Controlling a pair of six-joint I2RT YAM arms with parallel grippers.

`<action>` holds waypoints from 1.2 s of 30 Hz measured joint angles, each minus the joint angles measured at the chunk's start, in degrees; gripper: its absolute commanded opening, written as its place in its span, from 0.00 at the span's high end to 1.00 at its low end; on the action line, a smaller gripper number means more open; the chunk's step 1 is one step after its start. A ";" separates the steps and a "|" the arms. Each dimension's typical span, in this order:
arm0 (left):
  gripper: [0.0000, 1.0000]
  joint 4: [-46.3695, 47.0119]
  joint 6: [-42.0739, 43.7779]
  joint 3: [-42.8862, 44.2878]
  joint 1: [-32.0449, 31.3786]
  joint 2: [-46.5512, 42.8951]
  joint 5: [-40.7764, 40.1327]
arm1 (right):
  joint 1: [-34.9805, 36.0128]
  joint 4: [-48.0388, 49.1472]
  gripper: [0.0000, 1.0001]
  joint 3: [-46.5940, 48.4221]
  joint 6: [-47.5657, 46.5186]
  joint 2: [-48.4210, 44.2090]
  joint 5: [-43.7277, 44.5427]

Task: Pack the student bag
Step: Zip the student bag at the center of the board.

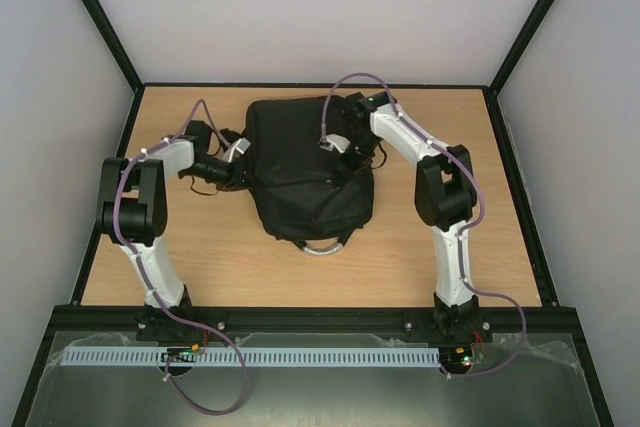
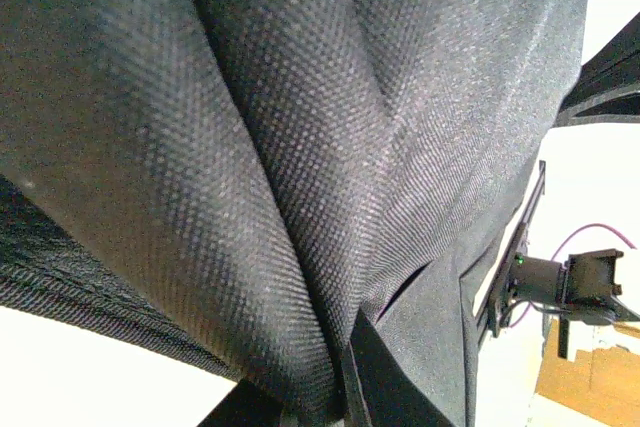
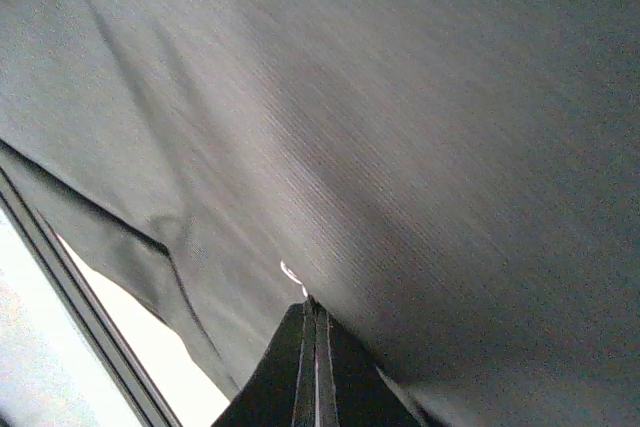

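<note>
The student bag (image 1: 300, 177) is a large black fabric backpack lying mid-table, its grey-white loop handle (image 1: 322, 247) towards the near edge. My left gripper (image 1: 236, 171) is at the bag's left side. In the left wrist view it (image 2: 335, 407) is shut on a fold of the bag's black woven fabric (image 2: 280, 167), which fills most of the frame. My right gripper (image 1: 346, 141) is on the bag's upper right part. In the right wrist view its fingers (image 3: 312, 312) are pressed together at the bag's smooth fabric (image 3: 400, 127), with a small white bit (image 3: 291, 274) at their tips.
The bag lies on a wooden table (image 1: 450, 237) bounded by a black frame and pale walls. Black straps (image 1: 205, 182) trail from the bag's left side by the left arm. The right arm (image 2: 570, 287) shows past the bag's edge in the left wrist view.
</note>
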 measured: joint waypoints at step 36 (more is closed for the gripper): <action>0.43 -10.67 7.08 24.22 8.22 -2.45 -13.29 | -16.74 2.91 0.54 6.03 -0.39 -11.32 9.49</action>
